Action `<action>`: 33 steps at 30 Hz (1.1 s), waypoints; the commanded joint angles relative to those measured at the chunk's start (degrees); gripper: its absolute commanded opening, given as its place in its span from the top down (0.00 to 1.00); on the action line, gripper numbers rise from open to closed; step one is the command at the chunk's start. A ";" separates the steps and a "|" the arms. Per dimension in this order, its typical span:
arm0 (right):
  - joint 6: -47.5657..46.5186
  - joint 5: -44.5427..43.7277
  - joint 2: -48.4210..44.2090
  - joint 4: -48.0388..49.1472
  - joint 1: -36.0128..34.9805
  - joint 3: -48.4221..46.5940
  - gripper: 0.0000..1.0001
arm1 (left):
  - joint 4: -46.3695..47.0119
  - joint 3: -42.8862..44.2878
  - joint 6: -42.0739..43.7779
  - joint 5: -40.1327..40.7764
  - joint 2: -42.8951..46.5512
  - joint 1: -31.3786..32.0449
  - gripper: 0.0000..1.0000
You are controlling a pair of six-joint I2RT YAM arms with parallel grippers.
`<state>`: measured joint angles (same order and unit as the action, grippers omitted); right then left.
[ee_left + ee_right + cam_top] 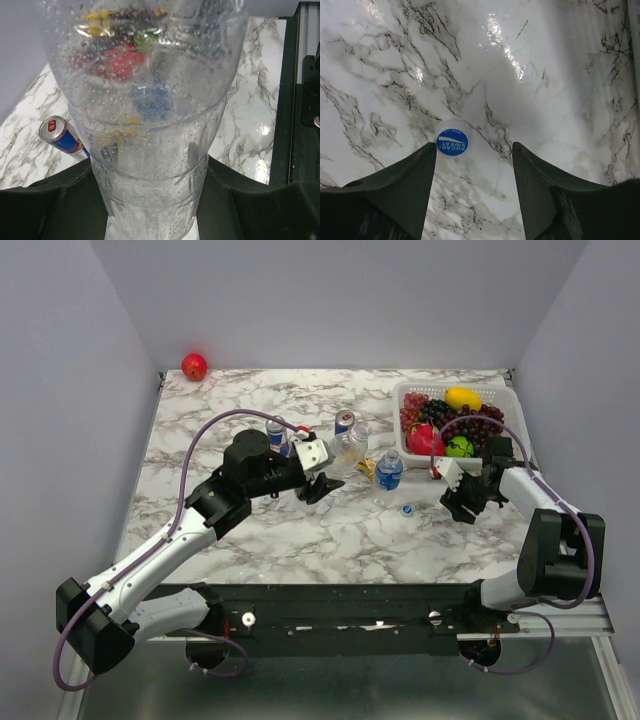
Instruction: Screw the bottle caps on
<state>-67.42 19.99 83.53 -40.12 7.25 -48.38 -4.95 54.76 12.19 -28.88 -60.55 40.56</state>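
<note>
A clear bottle (150, 125) fills the left wrist view, and my left gripper (152, 167) is shut on its narrower part, a black finger pressed to each side. From above, that gripper (322, 485) sits left of centre, with the clear bottle (352, 448) reaching toward the basket. A second bottle (389, 470) with a blue label stands upright at mid-table. A blue-topped cap (452, 142) lies flat on the marble, just beyond my right gripper's left fingertip. The right gripper (474, 146) is open and holds nothing. From above, the cap (407, 509) lies left of the right gripper (462, 502).
Two drink cans (276, 435) (344, 422) stand behind the left gripper; one can (60, 135) shows in the left wrist view. A white basket (505, 400) of fruit sits at the back right. A red apple (194, 366) lies in the far left corner. A small yellow scrap (367, 467) lies beside the labelled bottle.
</note>
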 commanded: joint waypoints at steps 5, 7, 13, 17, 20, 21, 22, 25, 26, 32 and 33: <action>-2.54 1.28 -0.64 1.01 0.05 2.24 0.29 | 0.47 1.14 -0.76 1.29 -0.35 -0.57 1.00; -2.89 1.11 -0.47 1.09 0.05 2.50 0.29 | 1.08 0.79 -1.02 1.37 -0.27 -0.65 1.00; -2.81 0.84 -0.03 2.32 0.05 3.82 0.32 | 1.35 0.43 -1.20 1.37 -0.53 -0.74 1.00; -2.19 1.46 -0.90 3.38 0.05 3.99 0.40 | 1.17 0.35 -1.11 1.37 -0.36 -0.74 1.00; -2.37 2.25 -2.22 3.21 0.05 4.35 0.51 | 1.26 0.00 -1.02 1.11 -0.35 -0.74 1.00; -2.37 2.42 -2.75 3.03 0.05 4.43 0.54 | 1.26 -0.18 -0.68 0.33 -0.27 -0.74 1.00; -2.54 2.42 -3.45 2.51 0.05 4.35 0.56 | 1.17 -0.44 0.02 -0.38 -0.09 -0.83 1.00; -2.46 4.96 -9.50 -3.72 -0.04 2.42 0.62 | 1.52 -2.29 0.56 -3.01 0.52 -0.65 1.00; -2.28 6.36 -11.61 -8.87 -0.04 0.50 0.65 | 1.87 -3.16 0.47 -3.89 0.96 -0.57 1.00; 1.40 18.76 -26.74 -30.50 -3.62 -11.89 0.69 | 7.40 -13.44 0.65 -6.90 4.21 2.15 1.00; 2.72 21.03 -27.88 -32.20 -4.95 -14.26 0.69 | 10.98 -16.33 0.04 -6.19 4.65 3.12 1.00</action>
<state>-67.96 29.69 61.30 -56.25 6.07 -54.50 -1.80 45.41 12.45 -32.69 -58.65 41.10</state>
